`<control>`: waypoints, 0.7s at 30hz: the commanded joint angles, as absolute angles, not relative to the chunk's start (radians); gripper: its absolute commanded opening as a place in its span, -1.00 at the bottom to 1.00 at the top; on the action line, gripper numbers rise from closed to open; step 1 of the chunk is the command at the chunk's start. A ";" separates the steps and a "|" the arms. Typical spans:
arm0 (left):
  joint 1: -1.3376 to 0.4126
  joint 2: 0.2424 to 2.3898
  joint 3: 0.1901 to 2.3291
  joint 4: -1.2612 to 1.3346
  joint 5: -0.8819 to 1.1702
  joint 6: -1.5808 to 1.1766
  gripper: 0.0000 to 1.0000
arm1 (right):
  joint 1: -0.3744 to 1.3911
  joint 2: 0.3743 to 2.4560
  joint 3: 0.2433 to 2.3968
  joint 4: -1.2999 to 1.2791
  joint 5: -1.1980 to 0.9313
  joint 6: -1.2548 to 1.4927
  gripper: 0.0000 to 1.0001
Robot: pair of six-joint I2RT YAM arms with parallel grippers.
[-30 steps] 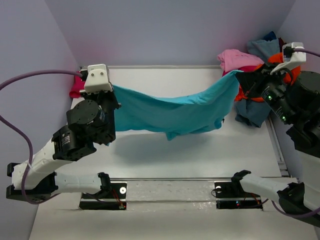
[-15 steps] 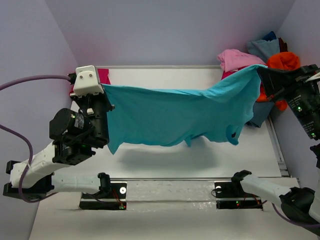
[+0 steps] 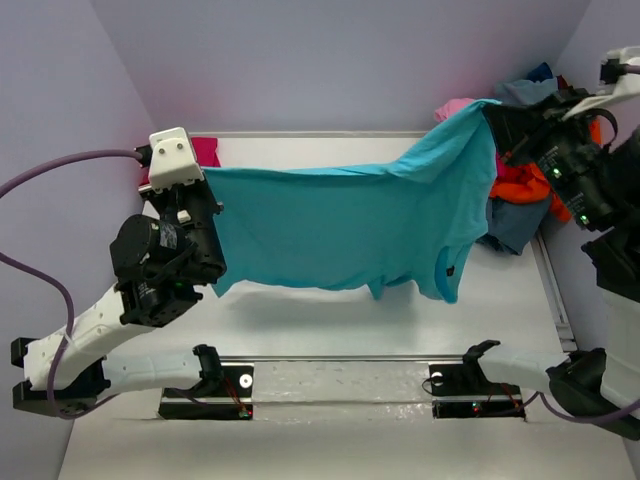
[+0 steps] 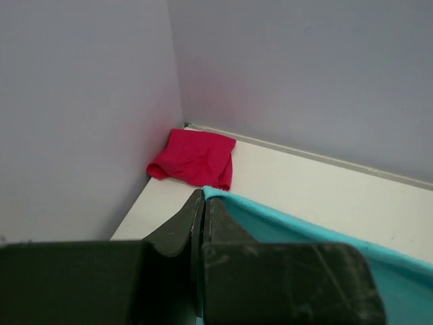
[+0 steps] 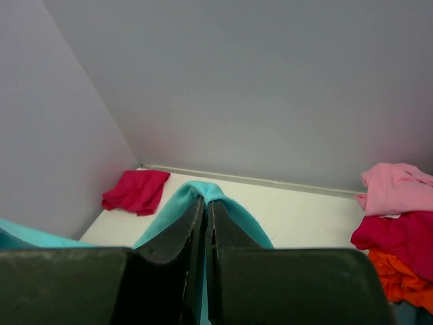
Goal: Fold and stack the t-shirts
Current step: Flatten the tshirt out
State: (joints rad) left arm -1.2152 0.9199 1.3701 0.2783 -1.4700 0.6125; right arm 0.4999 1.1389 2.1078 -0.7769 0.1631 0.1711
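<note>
Both my pincers are clamped down on cloth right now. My left gripper [image 4: 203, 202] has its fingers squeezed together on one corner of the turquoise t-shirt [image 3: 340, 225], over at about 9 o'clock on the white table [image 3: 350, 320]. My right gripper [image 5: 205, 203] is squeezed down just as tight on the other end of that shirt, up around 2 o'clock.

So the shirt hangs spread out between the two of them, clear of the tabletop. Its top edge is pulled fairly straight, and the lower edge and a sleeve droop toward 6 o'clock.

Further out, there's a folded magenta-pink t-shirt [image 4: 196, 157] lying flat in the 10 o'clock corner, just past my left fingers and not touching them. At 2 o'clock, beside my right arm, is the loose heap: a light pink t-shirt [image 5: 396, 186] on top, a crimson one [image 5: 396, 237] under it, then an orange one [image 3: 520, 185], with a dusty blue one [image 3: 515, 225] alongside.
</note>
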 commanded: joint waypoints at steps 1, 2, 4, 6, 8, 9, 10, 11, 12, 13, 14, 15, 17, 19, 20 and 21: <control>-1.117 0.923 1.370 0.199 -1.407 0.464 -0.89 | 0.508 1.224 2.131 -0.749 0.181 0.158 -0.86; -1.094 0.931 1.377 0.149 -1.385 0.416 -0.89 | 0.508 1.236 2.129 -0.753 0.181 0.163 -0.86; -1.021 0.954 1.385 0.077 -1.341 0.342 -0.89 | 0.508 1.275 2.117 -0.759 0.176 0.167 -0.86; -0.950 0.982 1.384 0.002 -1.271 0.251 -0.89 | 0.508 1.307 2.091 -0.761 0.176 0.169 -0.86; -0.902 1.003 1.382 -0.072 -1.195 0.192 -0.89 | 0.508 1.321 2.073 -0.756 0.178 0.170 -0.86; -0.878 1.024 1.379 -0.087 -1.168 0.140 -0.89 | 0.508 1.325 2.062 -0.747 0.179 0.169 -0.86; -0.856 1.035 1.374 -0.097 -1.143 0.120 -0.89 | 0.508 1.334 2.051 -0.741 0.184 0.167 -0.86; -0.818 1.045 1.361 -0.103 -1.094 0.106 -0.89 | 0.508 1.338 2.030 -0.733 0.190 0.164 -0.86; -0.789 1.066 1.352 -0.106 -1.056 0.080 -0.89 | 0.508 1.348 2.022 -0.730 0.204 0.161 -0.86; -0.775 1.080 1.347 -0.109 -1.055 0.071 -0.89 | 0.508 1.356 2.013 -0.727 0.207 0.158 -0.86; -0.759 1.094 1.344 -0.110 -1.013 0.063 -0.89 | 0.508 1.361 1.994 -0.721 0.212 0.153 -0.86; -0.747 1.124 1.342 -0.115 -0.996 0.054 -0.89 | 0.508 1.365 1.984 -0.718 0.218 0.153 -0.86; -0.710 1.155 1.335 -0.111 -0.945 0.026 -0.89 | 0.508 1.385 1.964 -0.707 0.227 0.152 -0.86; -0.687 1.196 1.318 -0.100 -0.910 0.006 -0.89 | 0.508 1.402 1.941 -0.704 0.230 0.153 -0.86; -0.660 1.225 1.316 -0.100 -0.870 -0.030 -0.89 | 0.508 1.431 1.925 -0.695 0.226 0.163 -0.86; -0.660 1.241 1.313 -0.100 -0.859 -0.041 -0.89 | 0.508 1.431 1.919 -0.695 0.219 0.163 -0.86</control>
